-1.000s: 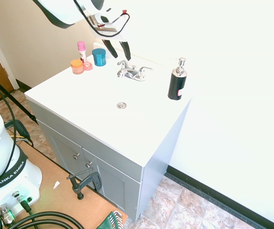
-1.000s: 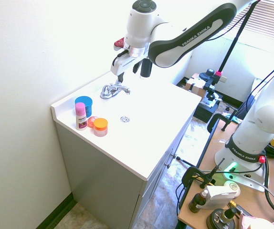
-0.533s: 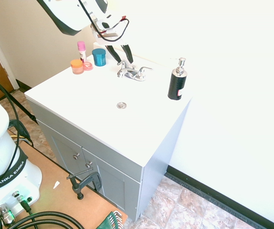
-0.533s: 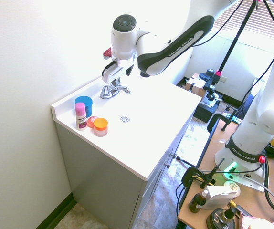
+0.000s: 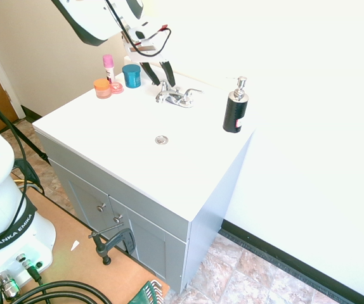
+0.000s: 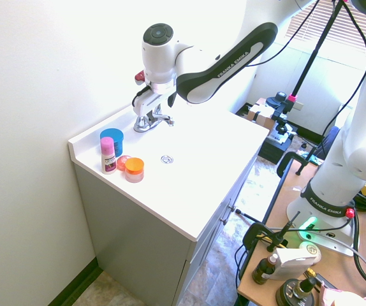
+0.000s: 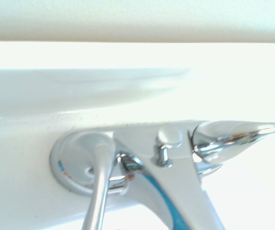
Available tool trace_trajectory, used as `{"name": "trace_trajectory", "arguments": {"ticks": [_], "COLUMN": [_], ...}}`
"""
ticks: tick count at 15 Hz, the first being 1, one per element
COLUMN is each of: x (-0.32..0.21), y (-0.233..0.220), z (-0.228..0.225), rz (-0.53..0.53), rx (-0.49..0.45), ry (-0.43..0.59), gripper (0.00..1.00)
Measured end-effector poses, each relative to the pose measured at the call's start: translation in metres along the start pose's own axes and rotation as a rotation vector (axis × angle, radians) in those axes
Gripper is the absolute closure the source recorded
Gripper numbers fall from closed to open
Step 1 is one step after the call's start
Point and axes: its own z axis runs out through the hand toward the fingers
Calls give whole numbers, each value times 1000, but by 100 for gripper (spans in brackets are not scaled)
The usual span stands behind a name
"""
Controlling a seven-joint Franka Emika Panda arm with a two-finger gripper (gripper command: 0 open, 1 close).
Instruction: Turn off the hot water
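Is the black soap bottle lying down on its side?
No, the black pump bottle stands upright on the white counter, off to one side of the faucet.

A white Franka arm reaches in from above, its forearm sloping down to a wrist bent so the gripper (image 5: 158, 75) points downward. In the first exterior view its two dark fingers (image 5: 168, 71) hang spread apart with a clear gap between them. In the second exterior view the gripper (image 6: 146, 109) sits low beneath the rounded white wrist joint, its fingers largely hidden.
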Motion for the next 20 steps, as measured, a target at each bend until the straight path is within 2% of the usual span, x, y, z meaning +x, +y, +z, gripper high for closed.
{"name": "trace_trajectory", "arguments": {"ticks": [5, 9, 11, 20], "x": [-17, -5, 9, 10], "y": [-22, -13, -6, -29], "z": [-10, -3, 3, -8], "rz": [-19, -83, -80, -42], "rx": [25, -48, -59, 10], "ry": [-13, -59, -57, -36], "gripper": [0, 0, 0, 0]}}
